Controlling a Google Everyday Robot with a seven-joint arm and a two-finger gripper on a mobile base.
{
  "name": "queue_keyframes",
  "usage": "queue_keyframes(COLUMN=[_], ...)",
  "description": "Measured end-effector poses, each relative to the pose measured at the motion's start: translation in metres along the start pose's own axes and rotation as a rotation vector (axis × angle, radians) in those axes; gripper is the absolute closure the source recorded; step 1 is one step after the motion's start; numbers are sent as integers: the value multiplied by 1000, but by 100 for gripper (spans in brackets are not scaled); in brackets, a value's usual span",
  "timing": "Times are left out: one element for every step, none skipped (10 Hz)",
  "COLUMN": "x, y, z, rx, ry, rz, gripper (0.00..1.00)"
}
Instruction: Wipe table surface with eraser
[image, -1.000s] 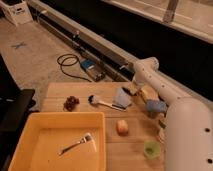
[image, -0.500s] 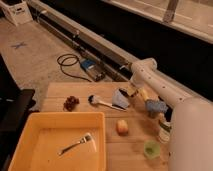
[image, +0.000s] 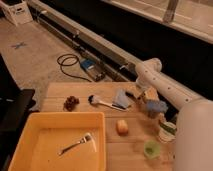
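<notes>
A white arm (image: 170, 92) rises from the bulky body (image: 195, 135) at the right side. It reaches back and left over the table surface (image: 56, 91) to a rounded joint above the far edge, then bends down. The gripper (image: 138, 94) hangs low beneath that joint, near the far edge and right of the middle, fingers pressed together.

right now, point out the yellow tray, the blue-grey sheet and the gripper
yellow tray (image: 65, 116): camera view, far rim
blue-grey sheet (image: 121, 99): camera view, middle
gripper (image: 134, 94): camera view, shut fingers' tips, right of sheet

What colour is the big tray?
The tray is yellow, shown in the camera view; the gripper is above the table, beyond the tray.
</notes>
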Motion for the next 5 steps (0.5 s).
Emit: queue_keyframes(x=[-4,-11,-18,-27,-34], y=[-8,-14,-17,-12,-3], z=[7,14,18,20,21], rx=[6,11,13,5,-9], ry=[5,8,5,-7,-24], rz=[9,11,5,-8,-15], gripper=[100,100,100,100,100])
